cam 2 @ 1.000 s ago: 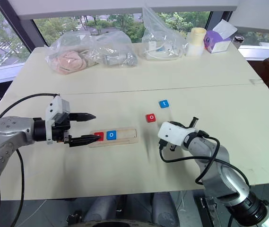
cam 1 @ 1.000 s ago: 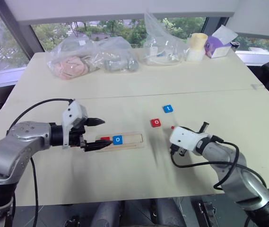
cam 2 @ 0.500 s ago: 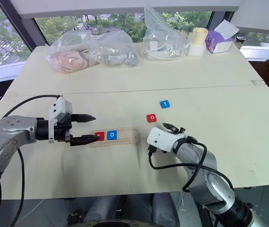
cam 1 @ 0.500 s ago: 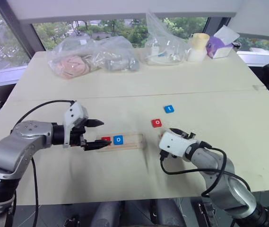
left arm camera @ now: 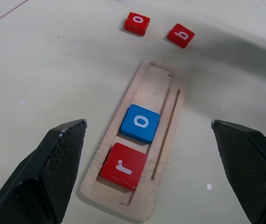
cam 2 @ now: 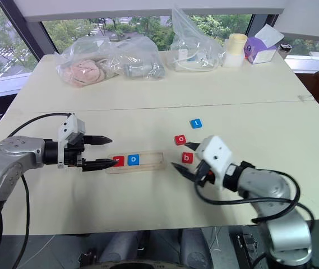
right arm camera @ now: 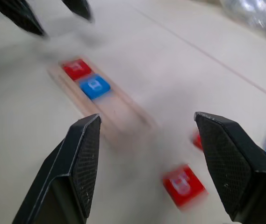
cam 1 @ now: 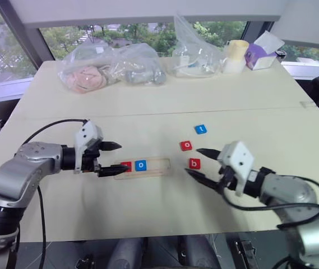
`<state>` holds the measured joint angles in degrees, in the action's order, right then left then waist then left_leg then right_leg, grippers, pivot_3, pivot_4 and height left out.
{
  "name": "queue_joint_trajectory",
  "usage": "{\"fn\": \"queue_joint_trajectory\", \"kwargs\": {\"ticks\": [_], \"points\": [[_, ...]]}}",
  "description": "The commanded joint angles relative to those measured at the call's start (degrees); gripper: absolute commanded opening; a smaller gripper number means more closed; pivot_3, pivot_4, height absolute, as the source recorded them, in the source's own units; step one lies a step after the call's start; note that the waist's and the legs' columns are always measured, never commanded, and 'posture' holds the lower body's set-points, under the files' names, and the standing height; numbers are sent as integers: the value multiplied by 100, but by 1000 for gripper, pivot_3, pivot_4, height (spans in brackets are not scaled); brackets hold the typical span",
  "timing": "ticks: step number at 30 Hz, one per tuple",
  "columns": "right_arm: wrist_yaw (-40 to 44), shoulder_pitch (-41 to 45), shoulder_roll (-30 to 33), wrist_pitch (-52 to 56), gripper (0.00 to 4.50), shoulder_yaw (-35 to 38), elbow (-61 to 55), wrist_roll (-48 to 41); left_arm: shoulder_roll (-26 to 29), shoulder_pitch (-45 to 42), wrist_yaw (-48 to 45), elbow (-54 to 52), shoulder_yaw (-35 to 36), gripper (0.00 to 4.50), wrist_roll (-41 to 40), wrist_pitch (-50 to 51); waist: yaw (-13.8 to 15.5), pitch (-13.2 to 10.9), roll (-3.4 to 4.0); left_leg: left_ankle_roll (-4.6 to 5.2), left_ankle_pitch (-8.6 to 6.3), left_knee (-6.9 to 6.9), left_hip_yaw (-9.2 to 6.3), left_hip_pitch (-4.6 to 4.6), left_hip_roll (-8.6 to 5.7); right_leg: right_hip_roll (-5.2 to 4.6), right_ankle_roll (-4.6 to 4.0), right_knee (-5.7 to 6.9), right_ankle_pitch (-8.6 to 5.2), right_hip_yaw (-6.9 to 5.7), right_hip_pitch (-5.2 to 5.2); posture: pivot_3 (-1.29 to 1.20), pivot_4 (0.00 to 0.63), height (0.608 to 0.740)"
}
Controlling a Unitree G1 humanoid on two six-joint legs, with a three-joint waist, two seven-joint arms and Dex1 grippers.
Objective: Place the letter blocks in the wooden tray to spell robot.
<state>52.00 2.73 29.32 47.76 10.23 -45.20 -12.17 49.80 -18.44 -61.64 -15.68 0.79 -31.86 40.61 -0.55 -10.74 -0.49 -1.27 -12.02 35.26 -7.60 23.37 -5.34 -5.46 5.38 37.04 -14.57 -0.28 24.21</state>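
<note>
From the head views, the wooden tray (cam 1: 145, 166) is sitting well back from the table's (cam 1: 148, 218) front edge with red r (cam 1: 126, 166) and blue o (cam 1: 140, 165) filling its left end, so the b slot is next. The red b (cam 1: 194, 163) is lying loose just right of the tray, with the red o (cam 1: 186, 145) and blue t (cam 1: 200, 129) further back. The right gripper (cam 1: 197, 162) is hovering beside b, fingers apart, holding nothing. The left wrist view is showing the left gripper (left arm camera: 149, 175) spread wide over the tray's filled end, empty. The right wrist view is looking across b toward the tray. The next move probably needs a pinch on b.
</note>
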Motion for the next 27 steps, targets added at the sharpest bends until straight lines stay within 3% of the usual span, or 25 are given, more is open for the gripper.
{"fn": "queue_joint_trajectory", "kwargs": {"ticks": [1, 4, 11, 15, 25, 27], "points": [[383, 116, 479, -692, 3238, 178, 860, -264, 253, -45, -309, -255, -8, 4500, -72, -27, -19, 0, 0, 0, 0, -1, 2, 0, 0, 0, 0, 0, 0, 0, 1, 0, 150, 740], [725, 244, 866, -1578, 3238, -213, 1944, -108, 440, -3, -476, -446, -25, 4500, -75, -19, -18, 0, -1, 1, 0, -7, 7, 0, 2, -1, 1, -3, 1, 1, 3, 0, 150, 740], [1194, 754, 1041, -3462, 3238, -1017, 4050, 296, 638, 248, -359, -809, 282, 4500, -231, 231, -20, -2, -1, 1, 0, -4, 11, 1, 3, -1, 5, -3, 3, 2, 2, 0, 150, 740], [1441, 1010, 1068, -4069, 4459, -1318, 4575, 353, 691, 524, -174, -1032, 531, 4500, -371, 377, -30, -3, -1, 1, 0, -5, 12, 0, 4, 0, 9, -3, 6, 3, 3, 0, 150, 740], [1433, 1601, 818, -4589, 4459, -1737, 5470, 457, 808, 1023, 85, -1416, 972, 4500, -628, 617, -20, -3, -2, 1, 0, -1, 11, -2, 5, 1, -1, -2, 5, 5, 2, 0, 150, 740], [1514, 1655, 797, -4660, 3957, -1786, 5567, 436, 846, 1143, 91, -1446, 1018, 4500, -641, 621, -33, -2, -1, 0, 0, -2, 11, -3, 5, 2, -1, -1, 6, 5, 1, 0, 150, 740]]}}
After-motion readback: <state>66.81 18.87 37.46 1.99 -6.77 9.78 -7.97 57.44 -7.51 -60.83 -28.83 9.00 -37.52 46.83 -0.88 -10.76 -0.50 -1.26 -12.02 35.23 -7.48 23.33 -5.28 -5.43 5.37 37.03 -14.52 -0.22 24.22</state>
